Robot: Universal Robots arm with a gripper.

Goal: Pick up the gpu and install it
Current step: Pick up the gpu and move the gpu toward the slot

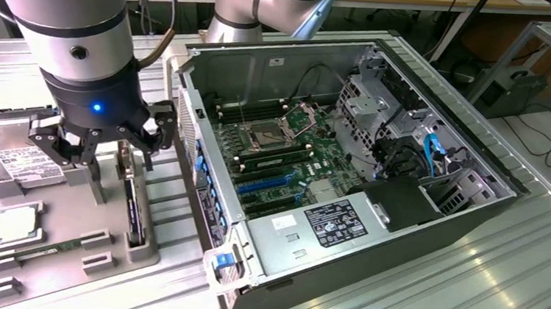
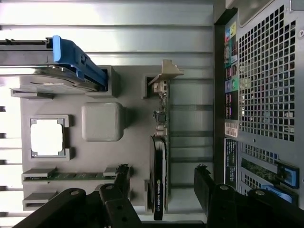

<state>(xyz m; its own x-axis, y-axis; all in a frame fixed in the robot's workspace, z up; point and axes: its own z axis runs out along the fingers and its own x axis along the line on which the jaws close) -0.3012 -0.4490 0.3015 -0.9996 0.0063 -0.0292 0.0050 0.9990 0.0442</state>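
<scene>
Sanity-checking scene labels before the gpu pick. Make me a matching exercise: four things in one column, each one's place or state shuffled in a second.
Things:
1. gpu
2. hard drive
3. memory stick
4. gripper

Place or state:
A. fingers open, above the tray
B. on edge in the tray slot nearest the case
C. silver, with a blue piece at one end
D. slim green strip in a narrow tray slot

Pairs: 1-B, 2-C, 3-D, 4-A
</scene>
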